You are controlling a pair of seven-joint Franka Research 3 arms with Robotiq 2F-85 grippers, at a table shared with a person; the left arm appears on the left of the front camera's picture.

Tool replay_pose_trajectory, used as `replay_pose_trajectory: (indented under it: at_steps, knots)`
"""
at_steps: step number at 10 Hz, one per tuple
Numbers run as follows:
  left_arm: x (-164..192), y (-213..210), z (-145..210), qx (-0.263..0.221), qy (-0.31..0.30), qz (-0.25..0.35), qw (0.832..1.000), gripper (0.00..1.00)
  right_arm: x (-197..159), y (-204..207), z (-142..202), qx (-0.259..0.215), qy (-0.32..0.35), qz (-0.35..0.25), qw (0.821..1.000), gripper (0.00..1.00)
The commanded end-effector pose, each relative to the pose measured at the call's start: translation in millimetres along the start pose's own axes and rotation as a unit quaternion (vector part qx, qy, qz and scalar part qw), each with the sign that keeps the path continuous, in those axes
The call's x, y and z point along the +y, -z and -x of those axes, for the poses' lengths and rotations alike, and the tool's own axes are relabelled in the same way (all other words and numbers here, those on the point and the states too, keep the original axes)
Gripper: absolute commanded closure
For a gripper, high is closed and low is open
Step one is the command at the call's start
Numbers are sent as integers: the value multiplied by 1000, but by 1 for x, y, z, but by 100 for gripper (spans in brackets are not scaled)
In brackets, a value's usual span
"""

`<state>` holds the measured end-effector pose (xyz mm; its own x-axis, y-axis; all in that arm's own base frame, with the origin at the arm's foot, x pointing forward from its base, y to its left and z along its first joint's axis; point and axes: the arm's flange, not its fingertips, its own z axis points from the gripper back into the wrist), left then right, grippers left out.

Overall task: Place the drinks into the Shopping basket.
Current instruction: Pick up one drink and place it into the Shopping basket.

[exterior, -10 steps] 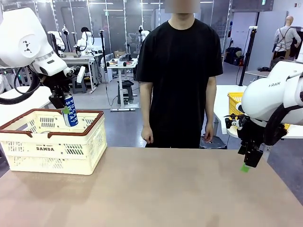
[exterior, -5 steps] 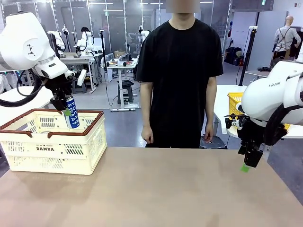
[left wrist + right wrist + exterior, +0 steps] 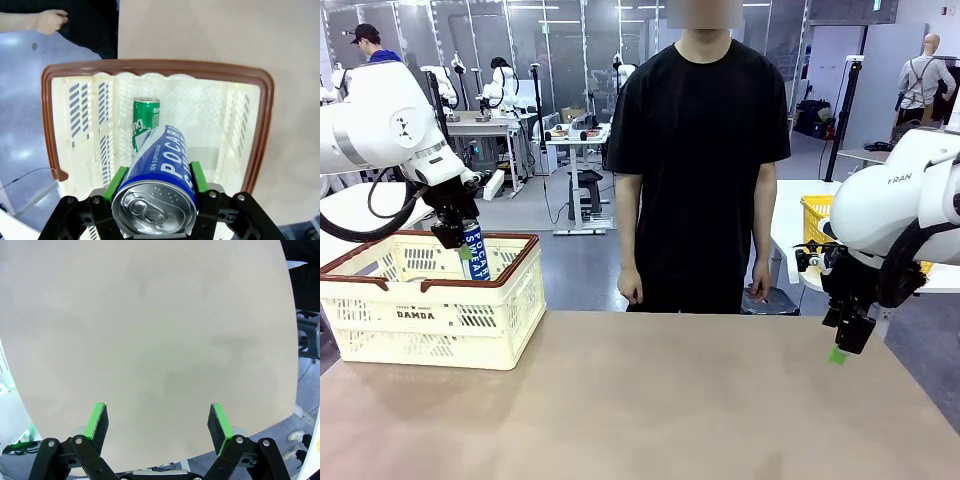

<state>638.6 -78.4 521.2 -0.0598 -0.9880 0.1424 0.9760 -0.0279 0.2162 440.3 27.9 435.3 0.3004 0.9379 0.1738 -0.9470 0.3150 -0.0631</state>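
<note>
A wide tan desk (image 3: 650, 400) fronts a lab hall of other workbenches, with a person (image 3: 700, 160) in black standing at its far edge, arms down. At the desk's left end sits the cream Shopping basket (image 3: 430, 300) with its brown rim. The left pincer (image 3: 460, 243) is clamped on a blue can (image 3: 474, 252), its lower end inside the basket's rim. From the left wrist, a green can (image 3: 145, 122) lies on the basket floor. The right pincer (image 3: 158, 425) hangs spread wide and holding nothing over bare desk near the right edge.
</note>
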Motion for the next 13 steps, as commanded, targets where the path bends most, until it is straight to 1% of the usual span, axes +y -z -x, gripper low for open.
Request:
replay_pose_trajectory:
  at_steps: [1,3,4,7,13]
  knots:
    - [15,2,4,-11,20,29,999,41,1,0,1,2,0,0,1000,0]
    - [14,22,9,-12,31,46,998,41,1,0,1,2,0,0,1000,0]
    - [14,33,13,0,22,46,999,41,1,0,1,2,0,0,1000,0]
    - [19,63,23,-7,23,41,999,41,1,0,1,2,0,0,1000,0]
    - [26,102,22,-31,24,64,997,41,1,0,1,2,0,0,1000,0]
